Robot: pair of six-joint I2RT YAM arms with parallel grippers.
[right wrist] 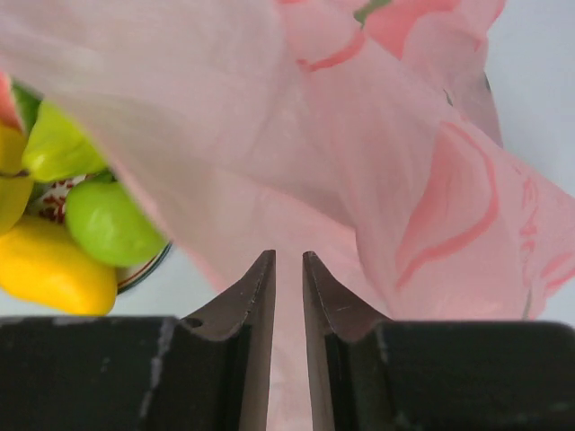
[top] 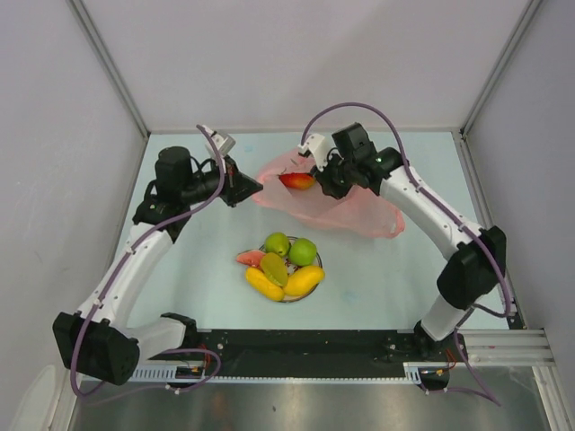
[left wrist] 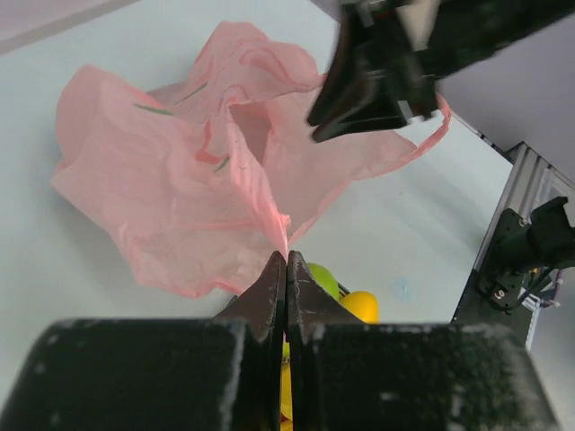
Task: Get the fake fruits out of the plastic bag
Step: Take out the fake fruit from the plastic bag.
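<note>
The pink plastic bag [top: 346, 208] lies at the back of the table, its left end lifted. A red-orange fake fruit [top: 297, 180] shows in its mouth. My left gripper [top: 255, 188] is shut on a thin edge of the bag [left wrist: 180, 180], which fans out beyond the fingertips [left wrist: 274, 269]. My right gripper [top: 321, 182] sits right of the red fruit; its jaws stand a narrow gap apart with pink bag film [right wrist: 377, 153] filling the gap. Green, yellow and red fake fruits [top: 286, 266] lie on a plate.
The round plate [top: 318, 263] with several fruits stands at the table's middle, in front of the bag; it also shows in the right wrist view [right wrist: 144, 269]. The black base rail [top: 305, 346] runs along the near edge. Walls close in the back and sides.
</note>
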